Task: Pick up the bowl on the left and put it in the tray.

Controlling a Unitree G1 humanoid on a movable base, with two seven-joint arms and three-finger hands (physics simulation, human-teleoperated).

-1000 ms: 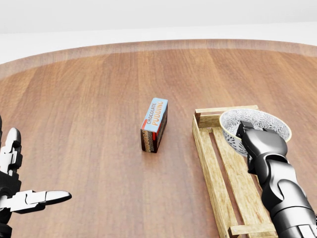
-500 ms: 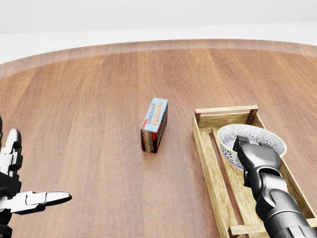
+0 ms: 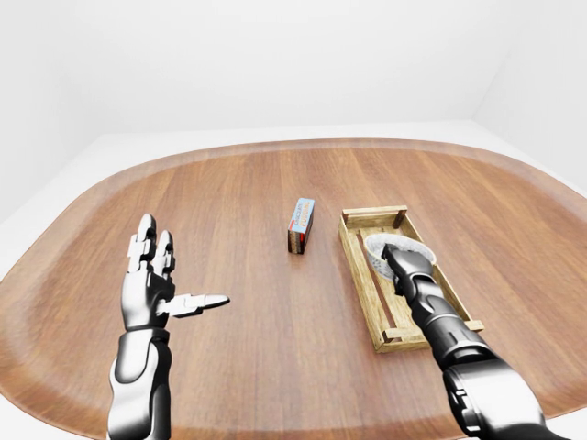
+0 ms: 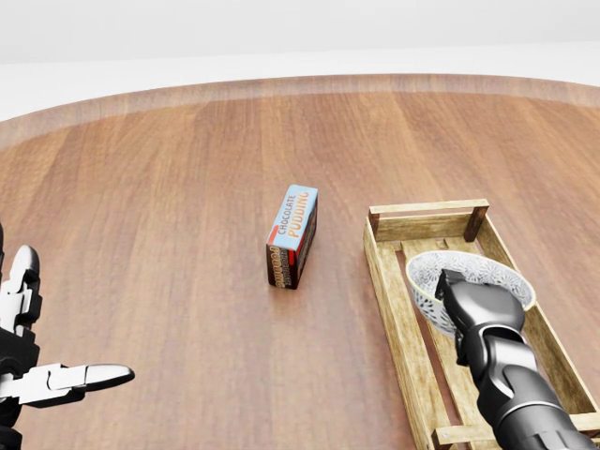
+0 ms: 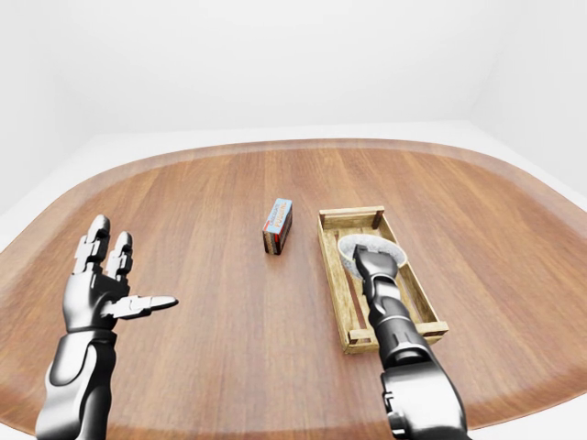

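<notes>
**Bowl down between the tray's rails, release pending**

The bowl (image 4: 480,266) sat inside the tray (image 4: 389,281), between its two long rails and nearer its upper end wall in the head view than its lower one; whether its base touched the slats could not be told. The right hand (image 4: 480,305) lay over the bowl's rim on the side nearest the tray's lower end; its back hid the fingers, so I could not tell whether they were clamped on the rim or loose. The left hand (image 3: 151,289) hung well to the left of the tray, fingers spread apart and holding nothing; the pudding box (image 4: 292,236) stood left of the tray, apart from it.

To finish well, I judged the bowl should settle flat on the slats first; then the fingers should part gently and the hand lift straight up, clear of both rails, without dragging the rim.

The bowl was round, so it had no long axis; its mouth faced upward, perhaps slightly tipped. The tray's long axis ran bottom to top of the head view.
</notes>
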